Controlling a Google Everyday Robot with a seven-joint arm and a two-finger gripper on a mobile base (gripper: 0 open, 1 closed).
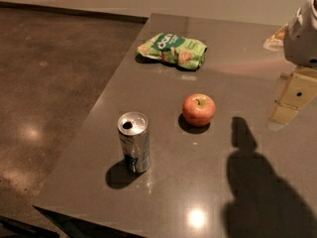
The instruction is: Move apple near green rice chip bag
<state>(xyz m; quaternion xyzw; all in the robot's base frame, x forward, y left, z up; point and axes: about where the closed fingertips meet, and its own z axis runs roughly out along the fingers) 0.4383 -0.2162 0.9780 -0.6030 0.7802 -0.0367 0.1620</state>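
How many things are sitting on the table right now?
3: the green rice chip bag at the far side, the apple mid-table, a silver can nearer the front, left of it. The gripper hangs at the right, touching none. More may lie off-frame right.

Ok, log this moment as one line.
green rice chip bag: lying far side | apple: nearer, apart, untouched | can: upright, left of apple | gripper: right edge, clear of apple

an apparently opened silver can [133, 141] stands on the dark table [163, 197], end effector [291, 102] hovering at right.
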